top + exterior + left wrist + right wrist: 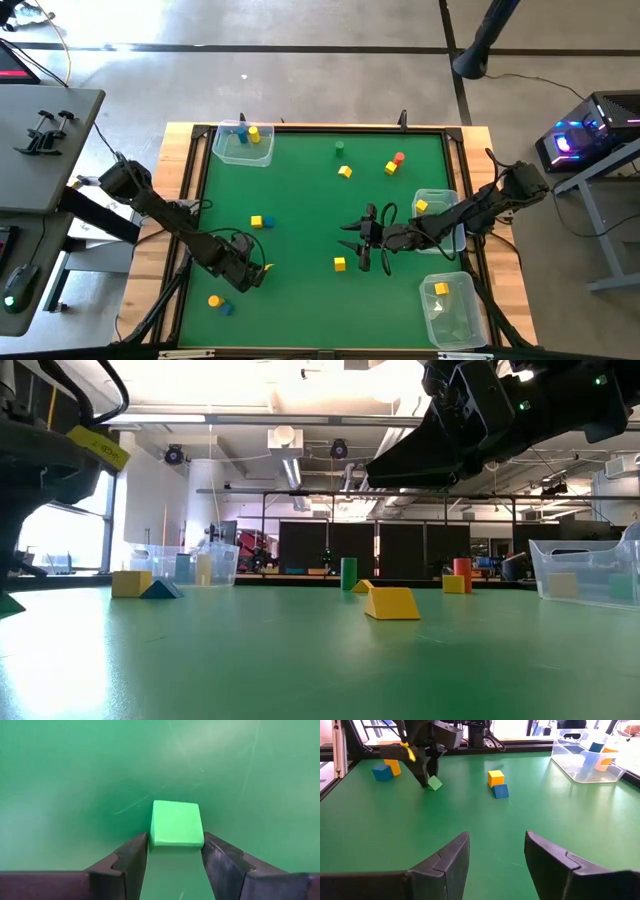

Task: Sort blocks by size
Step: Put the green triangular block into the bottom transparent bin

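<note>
Left gripper (175, 857) low on mat, fingers part open around green cube (176, 824), likely about to grip for sorting. Right gripper (496, 857) hovers mid-table, open, empty.

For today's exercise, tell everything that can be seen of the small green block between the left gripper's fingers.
The green block is a small cube, plain light green, with matte faces and crisp edges, apparently solid. It sits on the green table mat, slightly turned. The left gripper is part open around it, one dark finger on each side. The right wrist view shows it low at the mat, toward the far left.
</note>
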Motion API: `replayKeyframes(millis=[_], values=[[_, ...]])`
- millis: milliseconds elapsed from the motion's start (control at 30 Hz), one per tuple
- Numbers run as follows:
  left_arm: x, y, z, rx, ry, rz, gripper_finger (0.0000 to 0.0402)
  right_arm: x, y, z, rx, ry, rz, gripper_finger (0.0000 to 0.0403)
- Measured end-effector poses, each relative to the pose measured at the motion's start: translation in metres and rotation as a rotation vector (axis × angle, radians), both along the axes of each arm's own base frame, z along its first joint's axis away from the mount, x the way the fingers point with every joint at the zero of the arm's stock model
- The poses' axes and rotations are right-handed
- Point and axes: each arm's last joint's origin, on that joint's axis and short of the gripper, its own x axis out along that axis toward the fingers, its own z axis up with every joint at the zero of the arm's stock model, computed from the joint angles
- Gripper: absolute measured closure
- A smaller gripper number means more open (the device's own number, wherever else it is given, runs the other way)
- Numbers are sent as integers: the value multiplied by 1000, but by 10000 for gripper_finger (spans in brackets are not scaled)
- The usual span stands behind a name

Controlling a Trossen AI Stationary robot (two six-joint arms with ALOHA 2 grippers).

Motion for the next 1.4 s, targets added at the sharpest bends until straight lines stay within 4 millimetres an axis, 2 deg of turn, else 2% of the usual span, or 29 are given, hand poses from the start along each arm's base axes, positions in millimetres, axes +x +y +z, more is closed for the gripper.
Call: replayKeyframes(millis=[133,333,433,600,833,967,1100,1233,1300,1400], values=[[0,0,-2,20,14,-58,244,0,0,0,0,0,0,222],[3,0,-5,54,10,-132,297,0,1,0,0,0,2,222],[10,-1,0,124,-89,-177,310,-1,3,0,-25,3,20,222],[41,0,21,235,-347,-304,310,-5,17,1,-144,9,138,222],[96,37,45,321,-698,-513,310,-3,32,8,-477,17,409,222],[118,63,59,341,-902,-627,310,0,32,11,-658,26,439,222],[130,81,61,311,-1015,-726,311,3,31,18,-798,43,363,222],[137,87,53,276,-1048,-768,311,10,31,29,-863,39,307,222],[140,87,47,266,-1050,-773,310,14,31,35,-867,23,312,222],[142,86,41,259,-1043,-781,302,19,31,37,-863,40,414,222]])
